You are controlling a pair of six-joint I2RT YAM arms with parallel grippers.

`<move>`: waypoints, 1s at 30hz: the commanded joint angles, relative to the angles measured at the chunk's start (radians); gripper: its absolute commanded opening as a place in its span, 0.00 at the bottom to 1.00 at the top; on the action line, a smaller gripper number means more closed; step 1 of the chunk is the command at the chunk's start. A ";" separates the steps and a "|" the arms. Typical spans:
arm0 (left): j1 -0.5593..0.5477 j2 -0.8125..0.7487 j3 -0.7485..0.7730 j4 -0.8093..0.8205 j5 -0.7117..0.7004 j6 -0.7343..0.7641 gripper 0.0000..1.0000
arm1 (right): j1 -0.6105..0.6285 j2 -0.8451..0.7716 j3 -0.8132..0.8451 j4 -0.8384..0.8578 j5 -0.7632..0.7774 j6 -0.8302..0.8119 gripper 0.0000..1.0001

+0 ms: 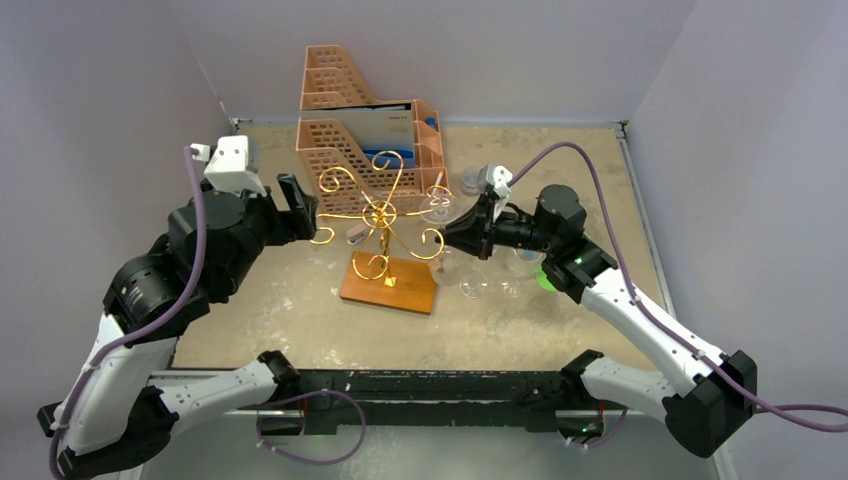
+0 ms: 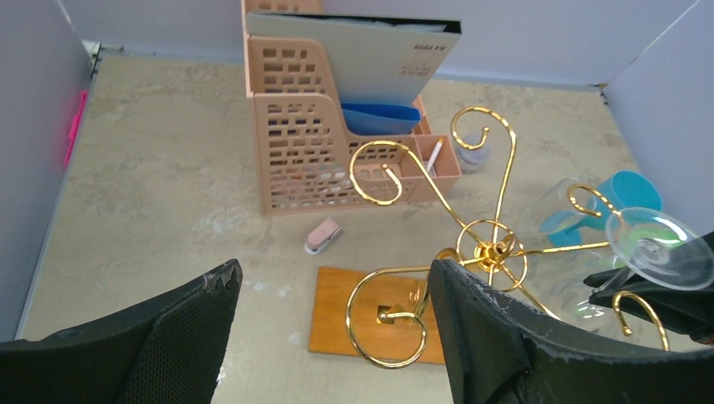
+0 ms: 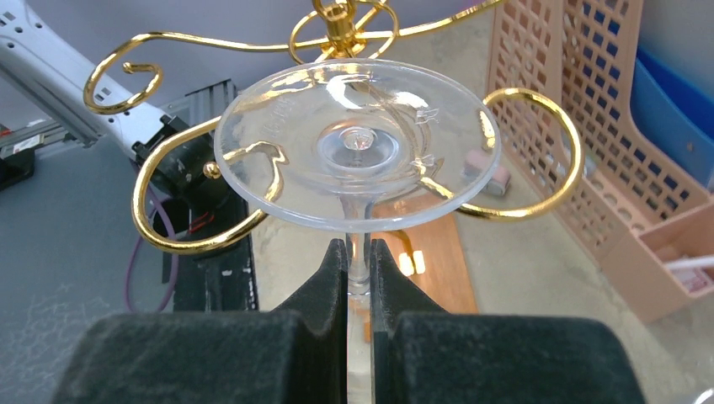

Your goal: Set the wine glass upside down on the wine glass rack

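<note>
Right wrist view shows the right gripper shut tight on the wine glass stem, foot end up, with the wine glass rack and its curly arms just ahead

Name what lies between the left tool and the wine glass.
The wine glass rack, its gold post and scroll arms, stands between the left tool and the wine glass; the top view shows it.
</note>
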 commanded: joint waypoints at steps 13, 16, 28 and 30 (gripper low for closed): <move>-0.004 0.081 -0.015 -0.033 -0.089 -0.106 0.80 | 0.031 0.034 -0.061 0.336 -0.107 -0.019 0.00; -0.004 0.088 -0.016 -0.018 -0.085 -0.099 0.80 | 0.038 0.048 -0.060 0.335 -0.119 -0.024 0.00; -0.004 0.069 -0.034 -0.008 -0.065 -0.102 0.80 | 0.069 0.077 -0.024 0.288 -0.181 -0.016 0.00; -0.004 0.066 -0.035 -0.010 -0.061 -0.102 0.80 | 0.074 0.082 -0.013 0.260 -0.198 -0.023 0.00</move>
